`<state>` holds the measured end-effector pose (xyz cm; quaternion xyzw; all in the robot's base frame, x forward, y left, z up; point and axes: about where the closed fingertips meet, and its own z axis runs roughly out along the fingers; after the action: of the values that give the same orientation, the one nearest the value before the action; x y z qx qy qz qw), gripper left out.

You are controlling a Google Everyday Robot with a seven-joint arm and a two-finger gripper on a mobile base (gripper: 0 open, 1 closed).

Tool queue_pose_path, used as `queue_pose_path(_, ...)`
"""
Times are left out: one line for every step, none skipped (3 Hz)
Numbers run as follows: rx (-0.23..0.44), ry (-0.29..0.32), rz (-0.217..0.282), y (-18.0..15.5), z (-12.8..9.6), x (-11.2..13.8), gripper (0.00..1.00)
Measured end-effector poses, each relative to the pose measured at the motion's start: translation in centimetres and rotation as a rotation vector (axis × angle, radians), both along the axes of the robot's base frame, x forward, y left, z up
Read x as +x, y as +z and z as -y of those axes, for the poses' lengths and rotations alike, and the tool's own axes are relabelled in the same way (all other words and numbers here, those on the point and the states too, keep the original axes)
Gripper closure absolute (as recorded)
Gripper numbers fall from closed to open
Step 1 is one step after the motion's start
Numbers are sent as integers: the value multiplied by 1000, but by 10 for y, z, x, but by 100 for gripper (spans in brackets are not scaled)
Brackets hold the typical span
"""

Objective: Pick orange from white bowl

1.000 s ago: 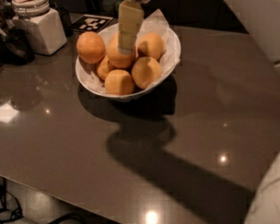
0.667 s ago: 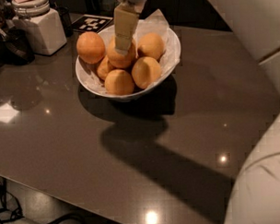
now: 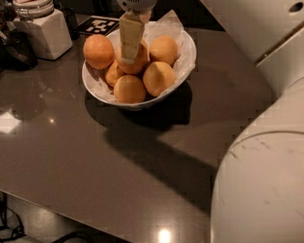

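Note:
The white bowl [image 3: 187, 59], lined with crinkled white paper, stands at the back middle of the dark table and holds six oranges. My gripper [image 3: 131, 55] comes down from the top edge over the bowl. Its beige end hangs above the orange [image 3: 135, 68] at the top middle of the pile and covers much of it. Another big orange [image 3: 98, 51] sits at the bowl's left rim. The smaller oranges [image 3: 158, 78] lie around them.
A white square jar [image 3: 46, 33] stands at the back left, with dark objects [image 3: 17, 48] beside it. A black-and-white marker tag [image 3: 101, 25] lies behind the bowl. My white arm [image 3: 266, 179] fills the right side. The table's front edge [image 3: 96, 230] runs across the lower left.
My gripper has shifted slightly left over the middle orange. My white arm now fills much more of the right side. The bowl and oranges have not moved.

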<state>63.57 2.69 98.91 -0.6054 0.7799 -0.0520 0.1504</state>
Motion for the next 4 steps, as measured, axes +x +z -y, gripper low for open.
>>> queue_pose_path(10,-18,-32,-12,2,7,26)
queue_pose_path(12,-27,-62,-25,2,12,29)
queue_pose_path(8,-22,-82,-33,-2,15,29)
queue_pose_path(-4,-17,-98,-42,-5,18,28)
